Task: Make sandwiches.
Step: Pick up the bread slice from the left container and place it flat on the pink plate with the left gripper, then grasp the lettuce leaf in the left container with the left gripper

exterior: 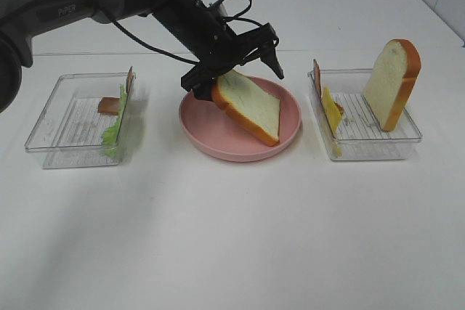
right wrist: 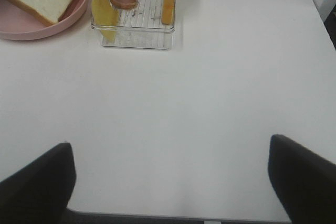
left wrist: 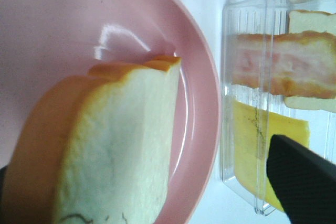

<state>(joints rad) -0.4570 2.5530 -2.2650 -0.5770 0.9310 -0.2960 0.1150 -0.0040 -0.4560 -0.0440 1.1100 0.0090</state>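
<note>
One white bread slice [exterior: 251, 107] with orange-brown crust lies tilted in the round pink plate [exterior: 218, 143], its crust end raised toward the back left. My left gripper [exterior: 236, 76] hangs just above that raised end, jaws spread wide, holding nothing. In the left wrist view the slice [left wrist: 115, 145] fills the foreground and one black finger [left wrist: 304, 182] shows beside the plate rim [left wrist: 202, 103]. My right gripper [right wrist: 170, 144] is open over bare table, well short of the plate [right wrist: 31, 30].
The right clear tray [exterior: 370, 143] holds an upright bread slice [exterior: 392, 81], yellow cheese [exterior: 330, 110] and a bacon strip [exterior: 317, 70]. The left clear tray [exterior: 58, 143] holds green lettuce [exterior: 116, 125] and bacon [exterior: 109, 105]. White table lies in front.
</note>
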